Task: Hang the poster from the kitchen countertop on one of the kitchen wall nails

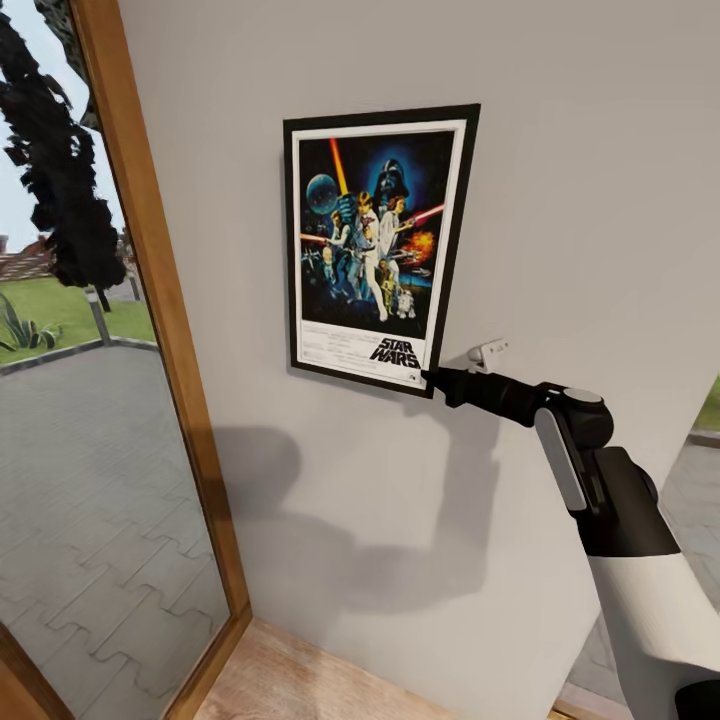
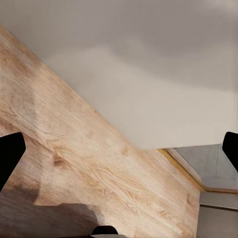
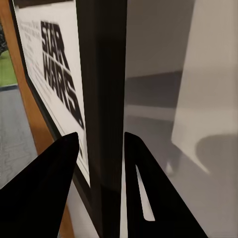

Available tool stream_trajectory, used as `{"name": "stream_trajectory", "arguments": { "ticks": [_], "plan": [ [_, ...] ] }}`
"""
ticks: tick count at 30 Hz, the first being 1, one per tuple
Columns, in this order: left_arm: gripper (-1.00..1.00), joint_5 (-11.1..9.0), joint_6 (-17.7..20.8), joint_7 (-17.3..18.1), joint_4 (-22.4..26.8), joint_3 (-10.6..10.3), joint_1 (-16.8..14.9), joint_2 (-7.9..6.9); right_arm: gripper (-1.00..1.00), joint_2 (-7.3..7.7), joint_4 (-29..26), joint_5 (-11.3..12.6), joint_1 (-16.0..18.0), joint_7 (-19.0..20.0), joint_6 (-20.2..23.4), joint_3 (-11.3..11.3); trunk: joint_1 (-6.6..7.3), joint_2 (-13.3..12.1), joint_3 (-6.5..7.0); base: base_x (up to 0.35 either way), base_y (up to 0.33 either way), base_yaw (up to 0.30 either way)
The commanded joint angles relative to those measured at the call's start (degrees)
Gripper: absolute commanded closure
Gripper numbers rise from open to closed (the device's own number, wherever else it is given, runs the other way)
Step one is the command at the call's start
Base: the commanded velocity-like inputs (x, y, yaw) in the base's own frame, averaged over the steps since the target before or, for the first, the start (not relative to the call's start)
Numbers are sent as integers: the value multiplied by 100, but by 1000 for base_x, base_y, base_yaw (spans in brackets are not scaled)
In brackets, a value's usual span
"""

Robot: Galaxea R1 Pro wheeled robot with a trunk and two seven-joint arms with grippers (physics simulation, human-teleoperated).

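Where the right arm (image 1: 600, 480) reaches the wall (image 1: 560, 150), its black wrist hides the claw (image 1: 432, 378) itself in the head view, so only a dark tip shows touching the poster's (image 1: 375, 245) lower right corner. From the right wrist, the two black fingers (image 3: 47, 183) sit on either side of the poster's edge, one over the printed face and one behind it, gripping the frame between them. That close view is blurred: the frame (image 3: 104, 99) reads as a dark vertical band, and only the large "STAR WARS" lettering is legible; the fine print beside it cannot be made out.

The poster stands upright against the plain grey wall, slightly tilted, a thin flat rectangle with a black frame, a white inner border and colourful figures on dark blue. Whether it hangs on a nail cannot be told, since anything behind it is covered. Just beside its lower right corner, a small white bracket (image 1: 487, 351) juts from the wall.

At the left, a window (image 1: 90, 400) with a warm wooden frame shows grey interlocking paving, grass and a dark tree; its top and bottom are cut off.

From the left wrist, the left claw (image 2: 119, 148) is open, its black fingertips (image 2: 10, 153) wide apart at the picture's edges, over a grainy wood floor (image 2: 89, 168) and the base of the matte wall.
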State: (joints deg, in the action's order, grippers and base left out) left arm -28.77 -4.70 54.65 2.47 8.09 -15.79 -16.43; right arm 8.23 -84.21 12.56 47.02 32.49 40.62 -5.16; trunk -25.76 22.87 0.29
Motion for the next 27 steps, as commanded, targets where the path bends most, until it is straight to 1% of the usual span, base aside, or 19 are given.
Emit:
{"name": "stream_trajectory", "arguments": {
  "ticks": [1,4,14,27],
  "plan": [
    [-100,56,-49,11,-8,44,-3,0,100,3,2,49,-8,3,43,-2,-2,5,-3,0,0,0],
    [-100,56,-49,11,-9,44,-3,0,100,-4,6,50,-21,3,43,-3,-2,5,-3,0,0,0],
    [-100,56,-49,11,-5,44,-3,0,100,-103,34,42,-35,-4,43,-3,-2,5,-3,0,0,0],
    [-100,56,-49,11,-4,44,-3,0,100,-111,28,37,-35,-6,43,-3,-2,5,-3,9,16,0]
  ]
}}
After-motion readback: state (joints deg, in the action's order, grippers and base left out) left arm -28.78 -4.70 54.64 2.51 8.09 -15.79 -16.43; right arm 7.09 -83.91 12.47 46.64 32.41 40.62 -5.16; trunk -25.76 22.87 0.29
